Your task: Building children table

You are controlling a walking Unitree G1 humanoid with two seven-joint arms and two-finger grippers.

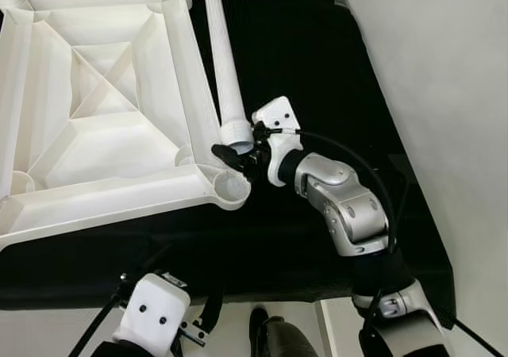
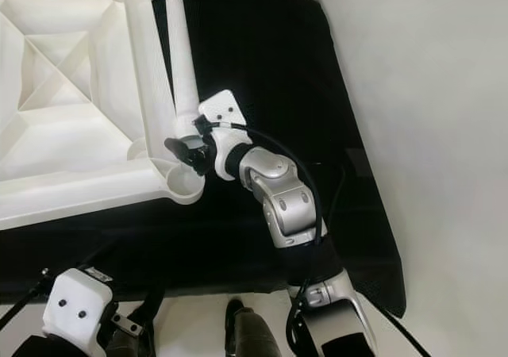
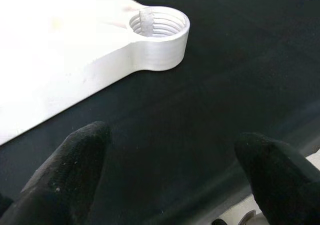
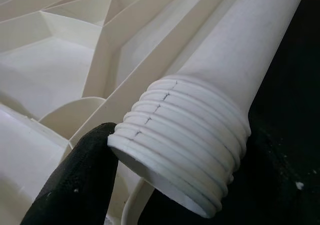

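A white children's tabletop (image 1: 103, 147) lies upside down on a black cloth, its ribs facing up. Its near right corner has an open threaded socket (image 1: 230, 186), also close in the left wrist view as socket (image 3: 159, 27). A white table leg (image 1: 224, 63) lies along the tabletop's right edge, its threaded end (image 4: 185, 140) just above that socket. My right gripper (image 1: 238, 152) is shut on the threaded end, with one black finger (image 4: 75, 185) pressed against the threads. My left gripper (image 3: 170, 180) hovers low over the cloth in front of the socket, open and holding nothing.
The black cloth (image 1: 317, 71) covers the work surface and ends at a pale floor (image 1: 444, 95) on the right and along the front. A black cable (image 1: 361, 166) loops over my right forearm. Another leg socket (image 1: 20, 184) sits at the tabletop's near left.
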